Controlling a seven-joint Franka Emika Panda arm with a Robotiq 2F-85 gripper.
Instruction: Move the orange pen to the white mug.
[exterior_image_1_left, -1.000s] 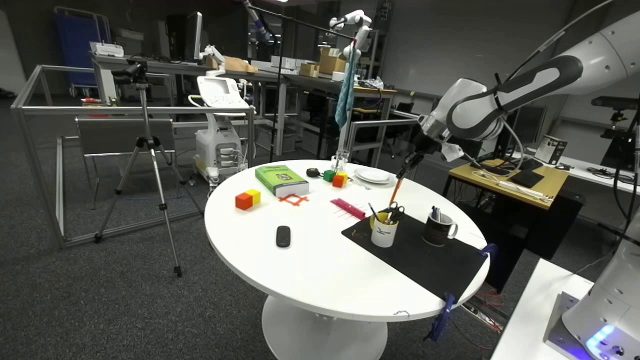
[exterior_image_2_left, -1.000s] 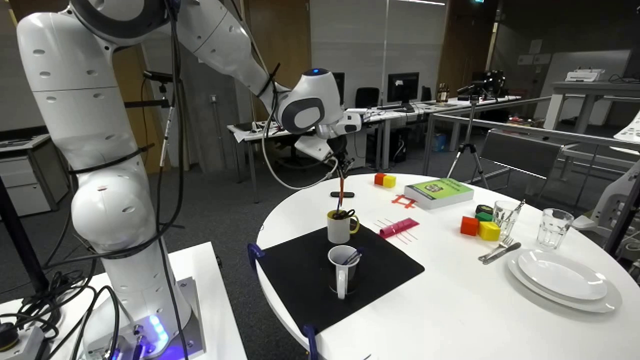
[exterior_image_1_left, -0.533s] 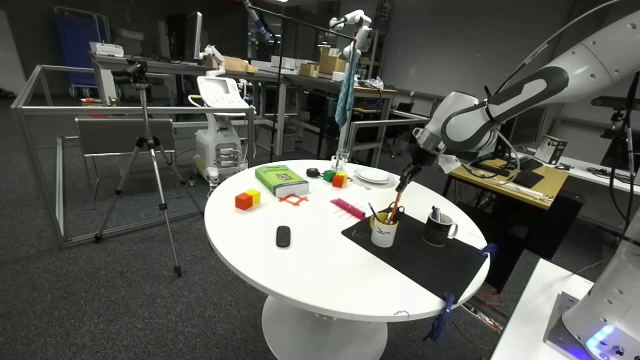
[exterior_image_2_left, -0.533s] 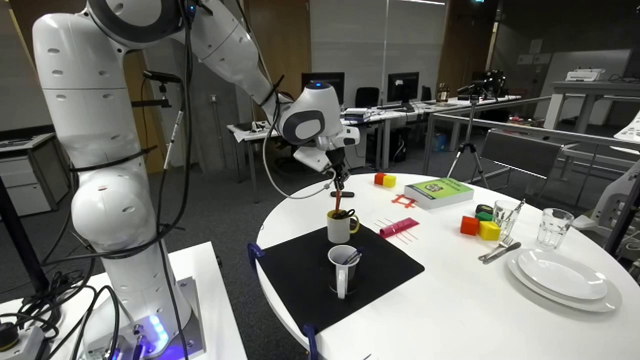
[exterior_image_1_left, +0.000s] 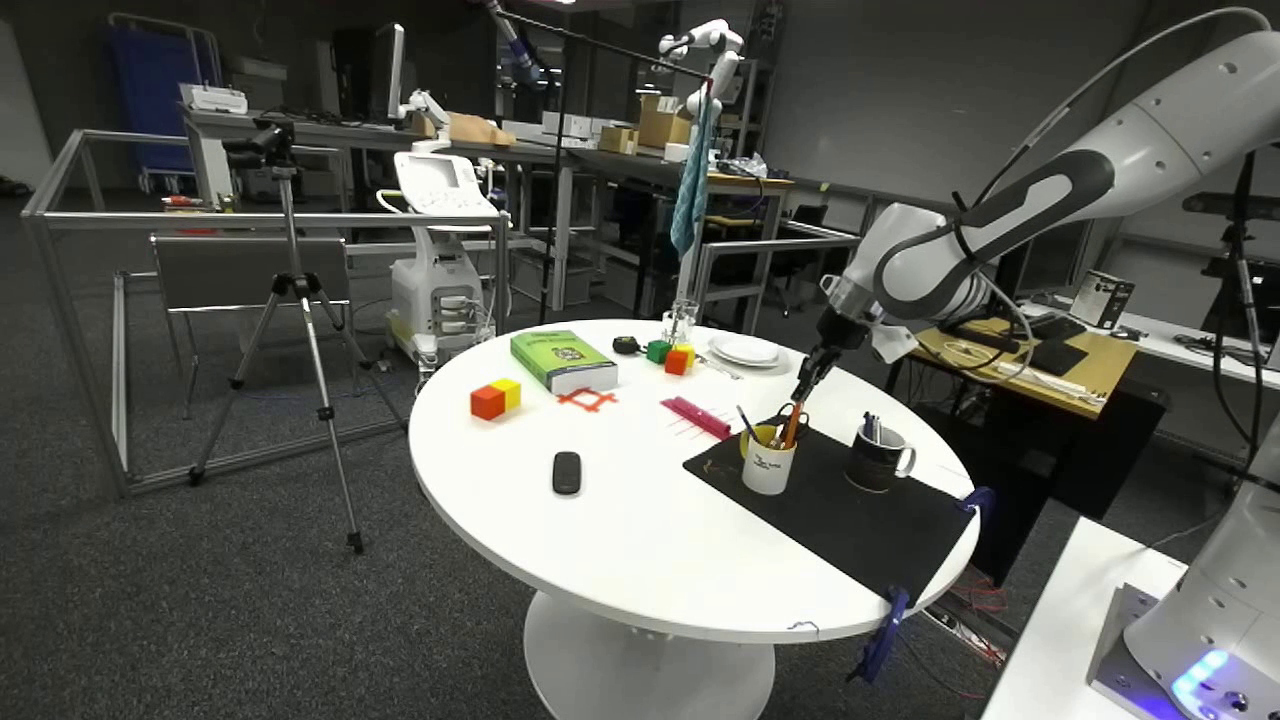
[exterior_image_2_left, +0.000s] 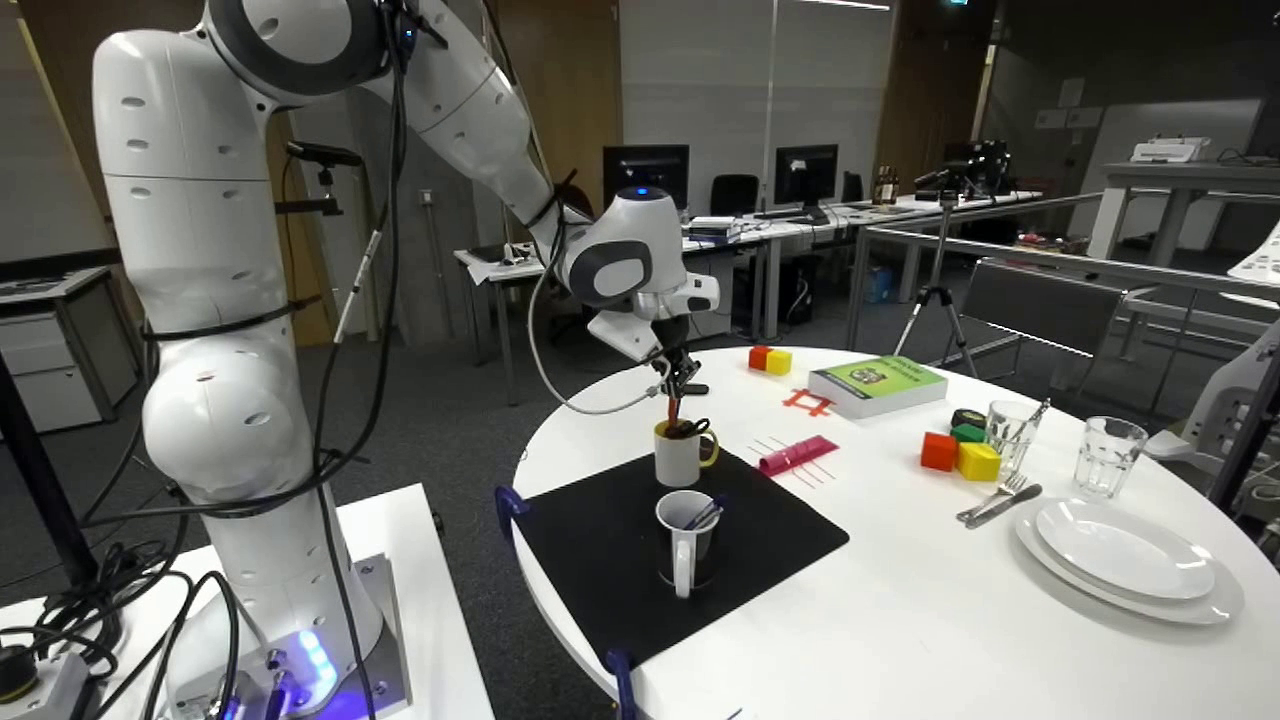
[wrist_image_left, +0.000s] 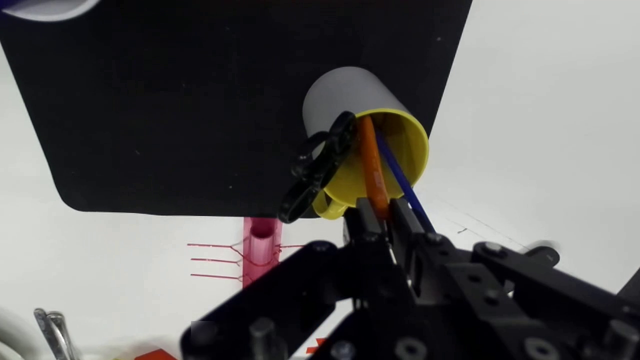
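The orange pen (wrist_image_left: 371, 160) is held near its upper end between the fingertips of my gripper (wrist_image_left: 384, 215). Its lower part is inside the white mug (wrist_image_left: 345, 92), which has a yellow inside and handle. The pen's lower tip is hidden in the mug. In both exterior views the gripper (exterior_image_1_left: 797, 397) (exterior_image_2_left: 676, 390) is just above the mug (exterior_image_1_left: 768, 470) (exterior_image_2_left: 677, 462), with a short length of pen (exterior_image_1_left: 792, 425) (exterior_image_2_left: 673, 409) showing between. Black-handled scissors (wrist_image_left: 320, 165) and a blue pen (wrist_image_left: 400, 175) also stand in the mug; the blue pen passes close beside one finger.
A dark mug with pens (exterior_image_1_left: 872, 462) stands on the same black mat (exterior_image_2_left: 600, 530). A pink piece (exterior_image_2_left: 798, 455) lies beside the mat. A green book (exterior_image_1_left: 563, 360), cubes (exterior_image_1_left: 488, 402), a black case (exterior_image_1_left: 566, 473), plates (exterior_image_2_left: 1120, 550) and glasses (exterior_image_2_left: 1110, 455) are on the round table.
My gripper has moved down with the orange pen. The pen's lower end went from above the white mug to inside it. The mugs have not moved.
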